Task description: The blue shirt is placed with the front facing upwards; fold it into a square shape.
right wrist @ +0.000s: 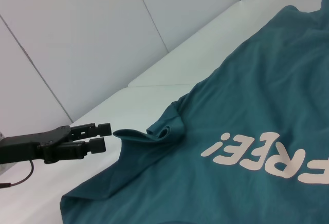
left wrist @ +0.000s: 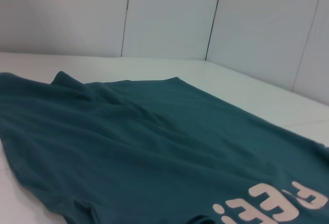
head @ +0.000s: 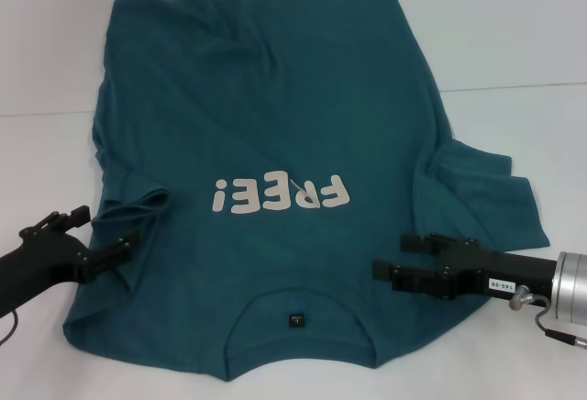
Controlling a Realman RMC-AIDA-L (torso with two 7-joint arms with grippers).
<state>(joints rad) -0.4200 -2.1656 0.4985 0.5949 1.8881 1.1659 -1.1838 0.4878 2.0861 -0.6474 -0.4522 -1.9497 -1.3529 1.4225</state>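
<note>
The blue shirt (head: 275, 116) lies spread front up on the white table, collar and small neck label (head: 295, 319) nearest me, hem at the far side. Pale "FREE!" lettering (head: 280, 195) crosses the chest. My left gripper (head: 115, 227) is open at the bunched left sleeve (head: 138, 205), one finger over the shirt's edge, nothing held. The right wrist view shows that left gripper (right wrist: 104, 136) just beside the sleeve's rolled fold (right wrist: 162, 131). My right gripper (head: 393, 255) is open over the shirt's right shoulder, near the crumpled right sleeve (head: 486, 194). The left wrist view shows the shirt, the table and the wall panels.
The white table (head: 514, 51) extends beyond the shirt on both sides and at the back. White wall panels (left wrist: 169, 13) stand behind the table. A thin cable (head: 550, 327) hangs by the right arm's silver wrist.
</note>
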